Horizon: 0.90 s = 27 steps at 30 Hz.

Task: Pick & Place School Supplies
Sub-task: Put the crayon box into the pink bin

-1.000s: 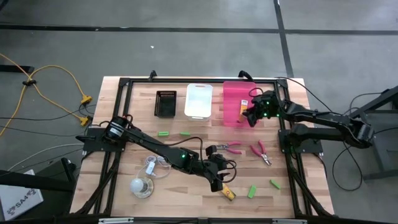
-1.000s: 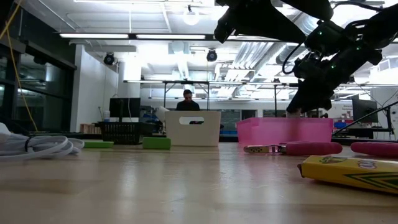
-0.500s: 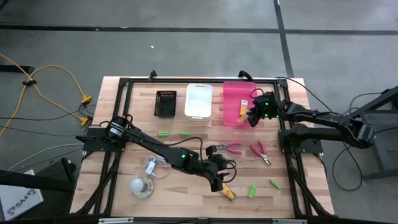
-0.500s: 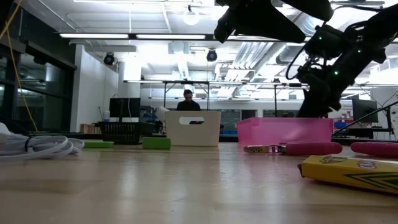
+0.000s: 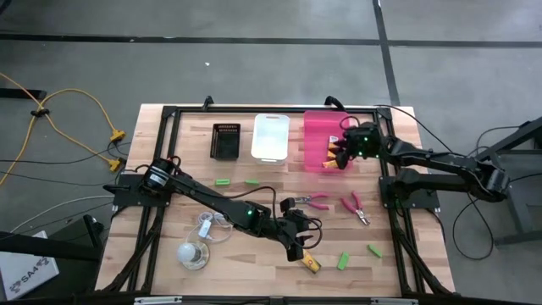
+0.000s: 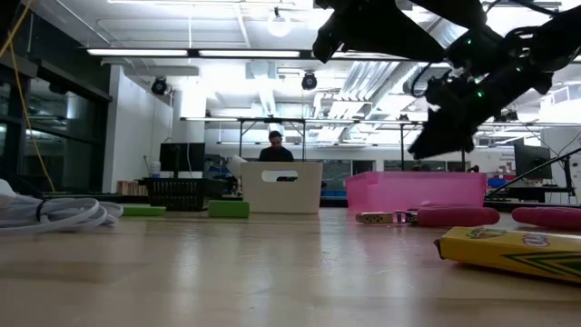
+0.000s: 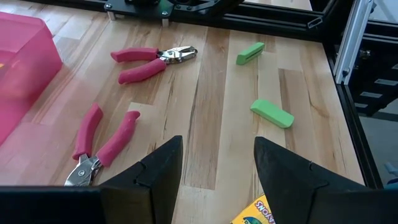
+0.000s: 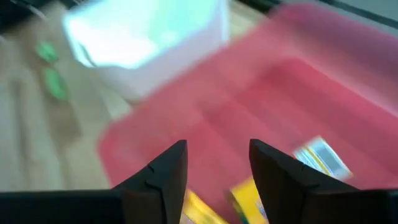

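My left gripper [image 5: 296, 247] hangs open well above a yellow-orange packet [image 5: 312, 265] that lies flat on the table near its front edge; in the left wrist view the packet's corner [image 7: 255, 211] shows below the open fingers [image 7: 217, 146]. My right gripper [image 5: 341, 155] stands open over the pink bin [image 5: 318, 127] with nothing between its fingers [image 8: 217, 149]. Yellow packets [image 8: 249, 199] lie in that bin. Two pink-handled tools [image 5: 318, 201] [image 5: 356, 206] and green pieces [image 5: 343, 260] [image 5: 373, 250] lie on the table's right half.
A white bin [image 5: 271, 137] and a black tray [image 5: 226, 140] stand left of the pink bin at the far edge. Two more green pieces [image 5: 222, 181] [image 5: 252, 180] lie mid-table. A coiled white cord [image 5: 212, 227] and a pale disc [image 5: 193, 254] sit front left.
My right gripper has let go of a yellow packet, which now lies in the pink bin, and the gripper has tipped up a little above the bin. My left arm has kept still.
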Available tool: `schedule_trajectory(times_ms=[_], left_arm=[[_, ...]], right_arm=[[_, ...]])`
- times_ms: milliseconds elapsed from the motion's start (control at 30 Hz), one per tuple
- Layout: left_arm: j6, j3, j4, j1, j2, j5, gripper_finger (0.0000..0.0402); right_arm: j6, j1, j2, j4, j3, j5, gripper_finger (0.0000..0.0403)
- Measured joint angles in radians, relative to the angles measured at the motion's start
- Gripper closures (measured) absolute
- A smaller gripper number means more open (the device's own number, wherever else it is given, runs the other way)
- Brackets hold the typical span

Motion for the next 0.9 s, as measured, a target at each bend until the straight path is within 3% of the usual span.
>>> schedule_trajectory(times_ms=[167,400,767,900], left_arm=[[0.000,0.000,0.000,0.000,0.000,0.000,0.0209],[0.027,0.000,-0.001,0.000,0.000,0.005,0.0209],[0.270,0.000,-0.004,0.008,0.000,0.270,0.0209],[0.321,0.000,-0.010,0.009,0.007,0.317,0.0209]], right_arm=[[0.051,0.000,0.000,0.090,0.000,-0.112,0.0241],[0.098,0.074,0.000,0.070,0.000,-0.278,0.0243],[0.159,0.340,-0.001,0.115,0.000,-0.246,0.0245],[0.199,0.431,-0.001,0.113,0.000,-0.215,0.0249]])
